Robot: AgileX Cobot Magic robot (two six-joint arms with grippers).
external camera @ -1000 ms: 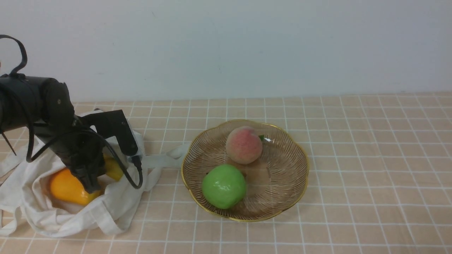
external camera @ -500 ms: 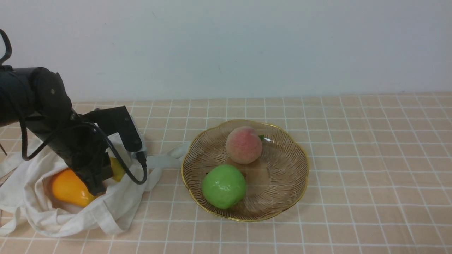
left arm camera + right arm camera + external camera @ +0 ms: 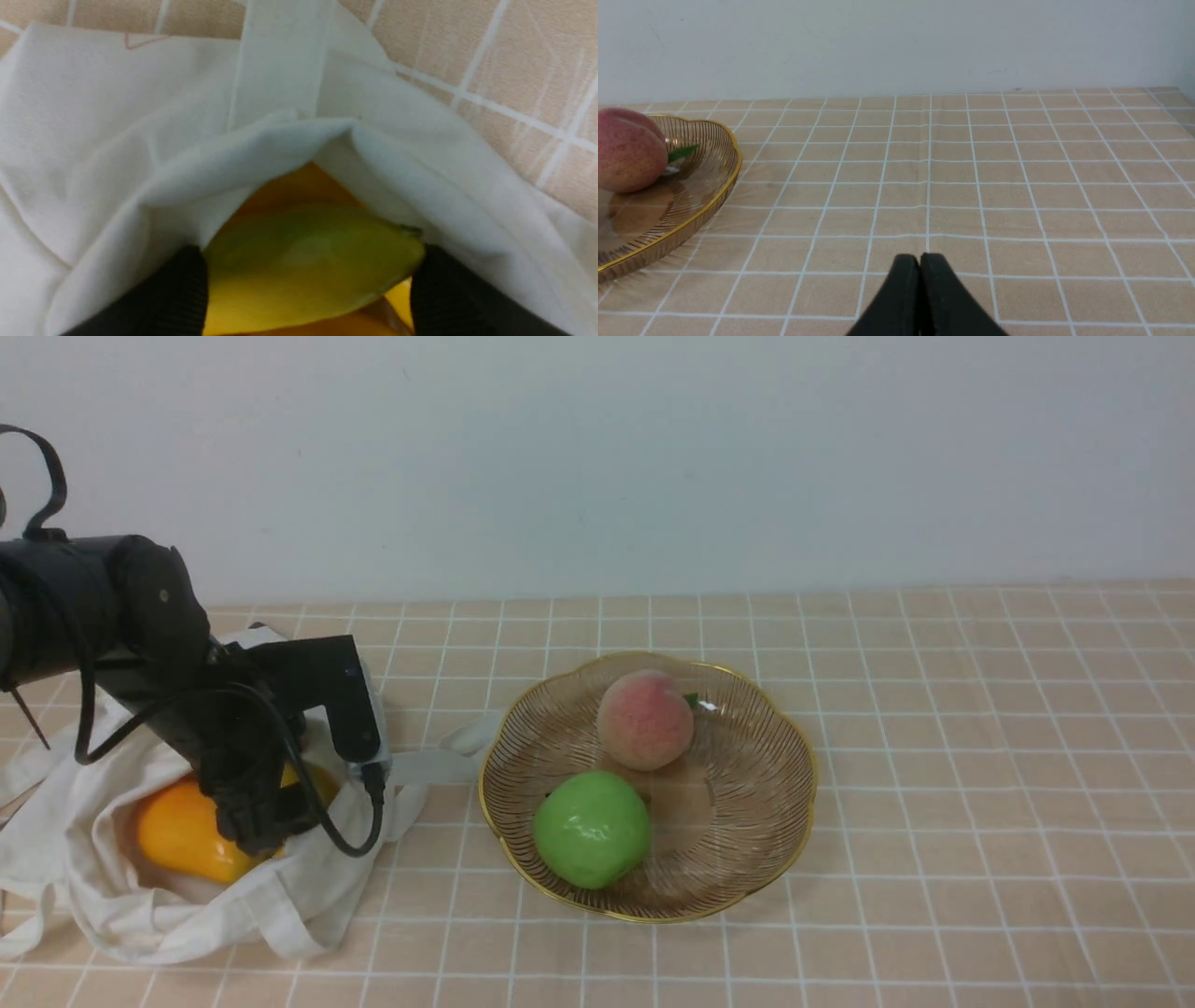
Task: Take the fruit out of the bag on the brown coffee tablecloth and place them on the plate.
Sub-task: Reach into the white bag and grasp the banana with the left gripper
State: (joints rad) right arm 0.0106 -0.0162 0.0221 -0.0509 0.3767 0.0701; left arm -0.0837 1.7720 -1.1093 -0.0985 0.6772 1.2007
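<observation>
banana inside bag, clamped by left claw | mango beside it in bag | bag at 9 o'clock of plate on brown coffee tablecloth | plate holds apple, peach | right claw closed, empty

I'm seeing the banana inside the bag blurring and running off-frame on left wrist. From front, left gripper is blocking it; bag cloth is covering the mango edges.
</observation>
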